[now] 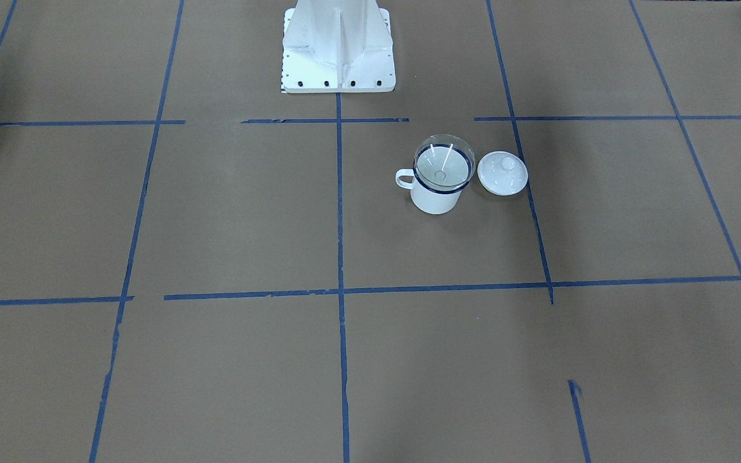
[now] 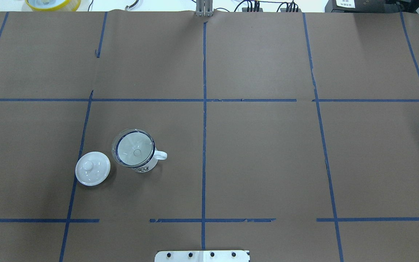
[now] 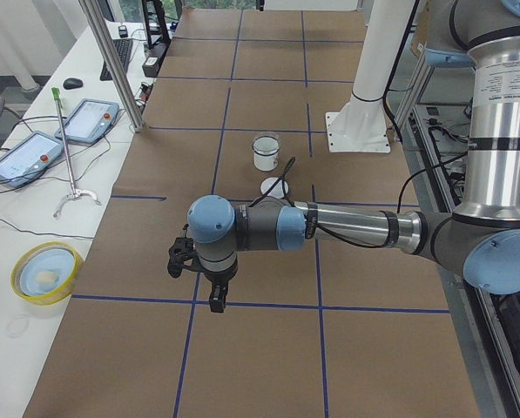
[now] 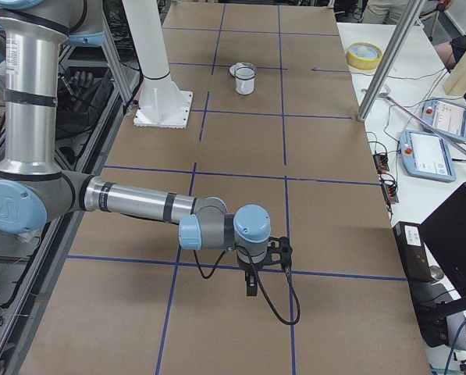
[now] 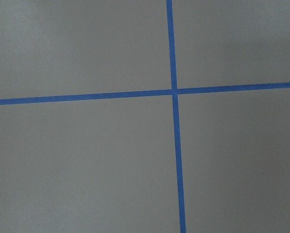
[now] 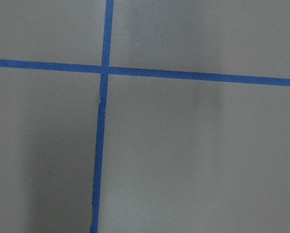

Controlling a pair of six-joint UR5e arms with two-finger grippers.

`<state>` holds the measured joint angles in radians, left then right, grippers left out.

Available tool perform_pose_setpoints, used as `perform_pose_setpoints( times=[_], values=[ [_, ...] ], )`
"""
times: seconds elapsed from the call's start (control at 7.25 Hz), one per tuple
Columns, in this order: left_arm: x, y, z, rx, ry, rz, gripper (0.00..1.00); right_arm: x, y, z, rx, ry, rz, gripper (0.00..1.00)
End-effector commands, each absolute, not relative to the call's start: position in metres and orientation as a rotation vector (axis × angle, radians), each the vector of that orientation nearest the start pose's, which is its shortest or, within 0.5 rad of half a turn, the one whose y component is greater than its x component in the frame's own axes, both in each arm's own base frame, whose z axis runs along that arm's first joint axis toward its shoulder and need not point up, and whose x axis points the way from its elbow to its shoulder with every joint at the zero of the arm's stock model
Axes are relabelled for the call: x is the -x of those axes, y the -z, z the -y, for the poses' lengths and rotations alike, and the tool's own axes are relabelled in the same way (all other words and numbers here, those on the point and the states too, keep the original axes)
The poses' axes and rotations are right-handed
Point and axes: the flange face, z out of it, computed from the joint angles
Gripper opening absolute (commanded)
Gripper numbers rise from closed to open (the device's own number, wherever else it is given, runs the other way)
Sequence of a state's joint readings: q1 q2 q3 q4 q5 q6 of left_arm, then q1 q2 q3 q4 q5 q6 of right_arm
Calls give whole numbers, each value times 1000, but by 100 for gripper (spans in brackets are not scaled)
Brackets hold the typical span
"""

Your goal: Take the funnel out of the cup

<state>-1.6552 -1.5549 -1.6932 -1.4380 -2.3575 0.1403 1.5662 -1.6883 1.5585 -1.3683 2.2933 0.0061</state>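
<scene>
The white cup (image 1: pixel 435 198) with a dark blue rim stands upright on the brown table, and the clear funnel (image 1: pixel 442 164) sits in its mouth. In the overhead view the funnel (image 2: pixel 134 151) fills the cup (image 2: pixel 144 167), whose handle points right. My left gripper (image 3: pixel 216 300) shows only in the exterior left view, hanging above the table far from the cup (image 3: pixel 266 152); I cannot tell if it is open or shut. My right gripper (image 4: pixel 250 287) shows only in the exterior right view, far from the cup (image 4: pixel 244 80); I cannot tell its state either.
A white round knobbed lid (image 1: pixel 502 172) lies flat beside the cup, also in the overhead view (image 2: pixel 92 168). The robot's white base (image 1: pixel 338 48) stands at the table's edge. Blue tape lines cross the brown table. Both wrist views show only table and tape.
</scene>
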Motion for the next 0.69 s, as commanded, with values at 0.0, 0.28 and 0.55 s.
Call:
perform_pose_setpoints(
  times=[0.0,0.28,0.55],
  values=[
    [103,-613,482,-75,-51,-780,100,-65,-704,444,-64,24,723,100],
    [103,-613,481,-79,-56,-783,100,-65,-704,444,-64,24,723,100],
    [103,-608,481,-84,-46,-786,100,-65,-703,444,-65,25,723,100]
  ],
)
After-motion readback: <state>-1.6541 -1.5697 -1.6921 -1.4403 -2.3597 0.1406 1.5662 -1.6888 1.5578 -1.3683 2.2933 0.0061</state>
